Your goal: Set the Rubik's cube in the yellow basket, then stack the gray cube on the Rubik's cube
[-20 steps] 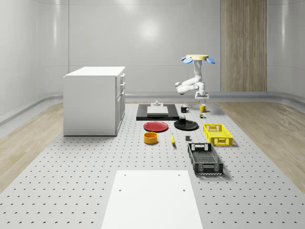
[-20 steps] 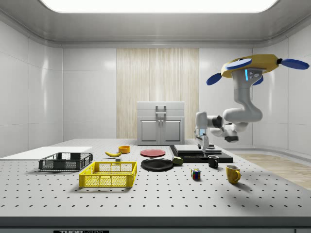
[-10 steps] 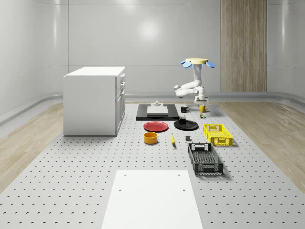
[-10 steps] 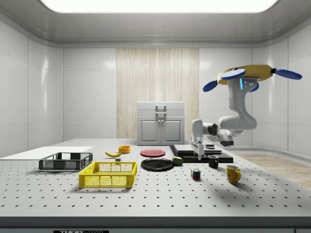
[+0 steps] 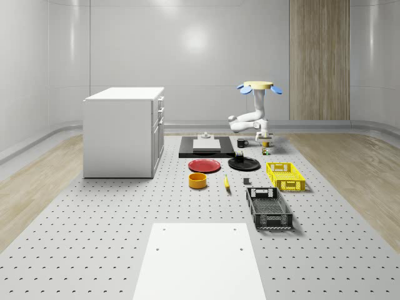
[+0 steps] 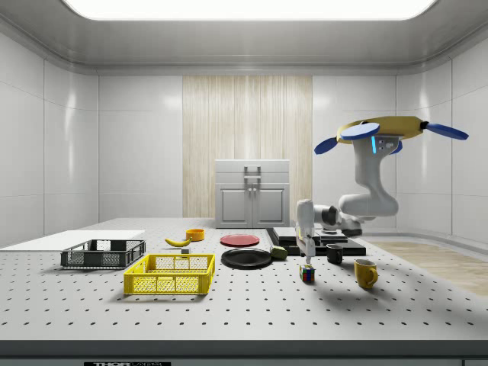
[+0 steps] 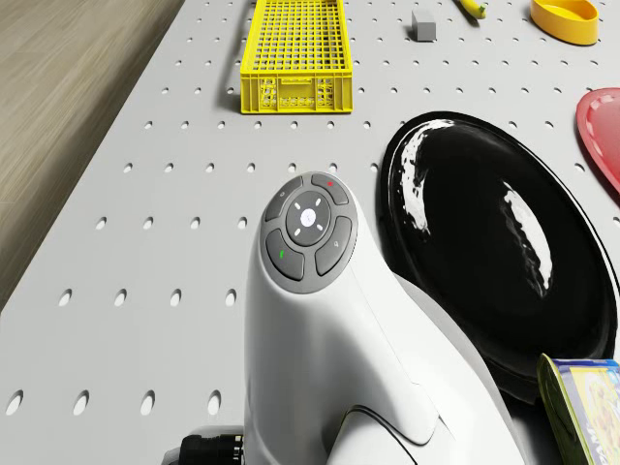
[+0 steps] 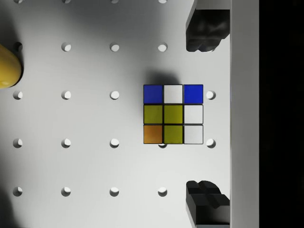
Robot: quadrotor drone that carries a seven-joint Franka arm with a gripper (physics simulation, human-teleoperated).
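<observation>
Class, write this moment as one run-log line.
drone: hovering above table | gripper: open, above Rubik's cube | yellow basket: no cube inside

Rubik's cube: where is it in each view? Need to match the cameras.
Whole-scene view: Rubik's cube on the table, directly under the gripper, behind the yellow basket.
Side view: on the table below the gripper, between the black plate and the yellow mug.
Drone view: not in it.
Wrist view: near centre, between the open fingers.
Shared landmark: the yellow mug, beside the cube.
</observation>
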